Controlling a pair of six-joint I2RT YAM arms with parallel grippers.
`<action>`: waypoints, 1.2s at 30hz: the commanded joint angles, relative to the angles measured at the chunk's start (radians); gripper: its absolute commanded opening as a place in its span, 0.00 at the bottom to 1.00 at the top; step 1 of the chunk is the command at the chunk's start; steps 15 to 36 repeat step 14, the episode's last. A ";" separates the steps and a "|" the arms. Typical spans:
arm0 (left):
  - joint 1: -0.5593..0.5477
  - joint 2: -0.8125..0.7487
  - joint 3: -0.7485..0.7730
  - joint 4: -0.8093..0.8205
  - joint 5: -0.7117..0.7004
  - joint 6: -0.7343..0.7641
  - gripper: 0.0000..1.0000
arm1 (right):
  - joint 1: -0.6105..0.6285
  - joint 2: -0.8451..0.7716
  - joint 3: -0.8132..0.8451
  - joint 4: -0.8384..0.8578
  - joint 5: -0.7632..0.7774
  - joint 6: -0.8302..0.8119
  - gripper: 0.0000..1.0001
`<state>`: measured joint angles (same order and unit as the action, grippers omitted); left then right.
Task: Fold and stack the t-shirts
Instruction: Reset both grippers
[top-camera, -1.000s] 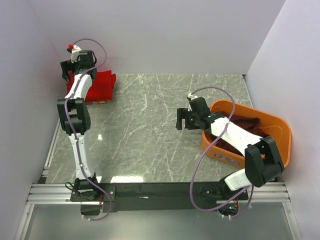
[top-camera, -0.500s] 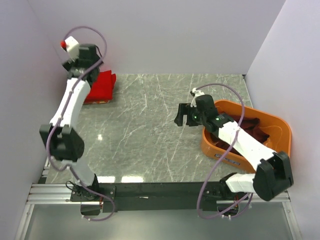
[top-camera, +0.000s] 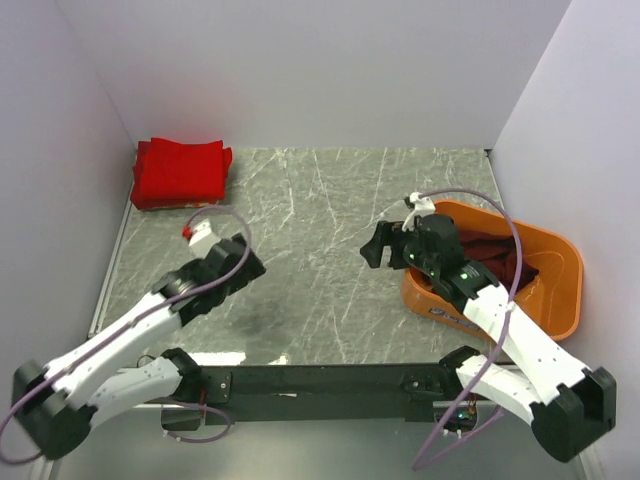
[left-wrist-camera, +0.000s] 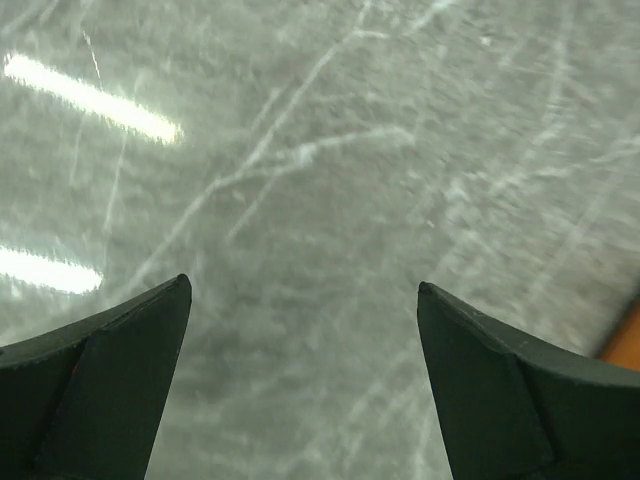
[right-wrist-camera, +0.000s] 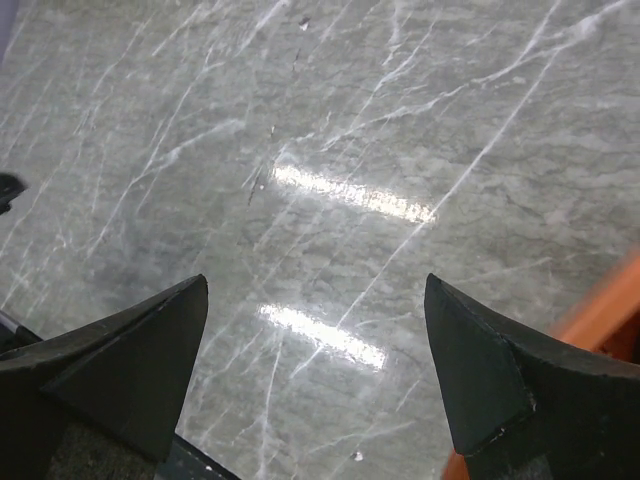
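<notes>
Black jaws of the right gripper (right-wrist-camera: 315, 290) stood wide apart and empty, poised over the bare marble table (top-camera: 320, 200) just beyond the left rim of the orange tub (top-camera: 562, 250) and pointed away from it. Dark maroon t-shirts (top-camera: 492, 258) lay crumpled inside the tub, directly behind this gripper; no long axis could be read from the heap. The left gripper (top-camera: 240, 265) was likewise fully spread and empty, low over the table well to the left of the tub and nearer the arm bases. Folded red t-shirts (top-camera: 180, 172) sat stacked in the far corner, farthest left of the tub. Judgement: the right arm was much the nearer to the unfolded maroon cloth, and the next pick would require it to swing round and reach rightward into the tub.
</notes>
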<state>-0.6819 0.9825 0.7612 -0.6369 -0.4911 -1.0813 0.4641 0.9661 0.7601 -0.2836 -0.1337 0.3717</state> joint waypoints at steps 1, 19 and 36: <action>-0.044 -0.146 -0.046 -0.075 -0.033 -0.152 0.99 | -0.002 -0.073 -0.041 0.018 0.063 0.018 0.95; -0.047 -0.401 -0.115 -0.145 -0.105 -0.198 0.99 | -0.002 -0.167 -0.111 0.083 0.103 0.032 0.96; -0.047 -0.401 -0.115 -0.145 -0.105 -0.198 0.99 | -0.002 -0.167 -0.111 0.083 0.103 0.032 0.96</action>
